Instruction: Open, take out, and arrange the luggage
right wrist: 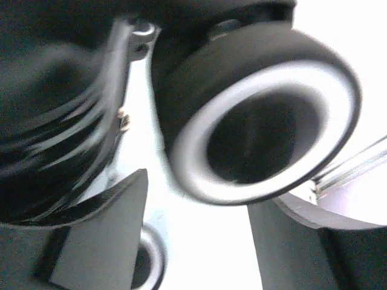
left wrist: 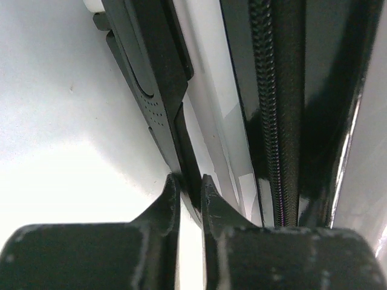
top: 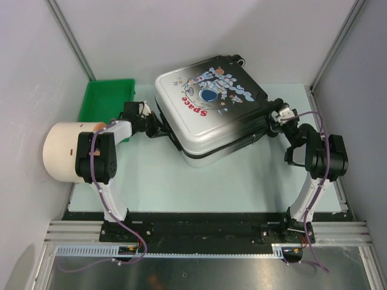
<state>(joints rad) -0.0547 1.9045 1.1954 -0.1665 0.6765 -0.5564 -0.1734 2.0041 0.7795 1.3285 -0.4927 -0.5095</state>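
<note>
- Suitcase: the large hard-shell suitcase (top: 211, 112), black fading to white with an astronaut and a red "Space" print, lies flat and closed, print up, skewed across the far middle of the pale green table (top: 242, 175).
- Left gripper (top: 151, 125): at the suitcase's left side. Its fingertips (left wrist: 172, 199) are almost together, pinching a thin black strip (left wrist: 181, 142) beside the black zip (left wrist: 266, 90). It may be a pull tab or a handle edge.
- Right gripper (top: 277, 116): at the right-hand corner. The wrist view is blurred. Its fingers (right wrist: 103, 241) are spread wide, with a black wheel (right wrist: 260, 115) just ahead of the gap and nothing clasped.
- Tray: a green plastic tray (top: 109, 99) sits at the far left.
- Cylinder: a cream cylinder (top: 60, 151) lies on its side beside the left arm.
</note>
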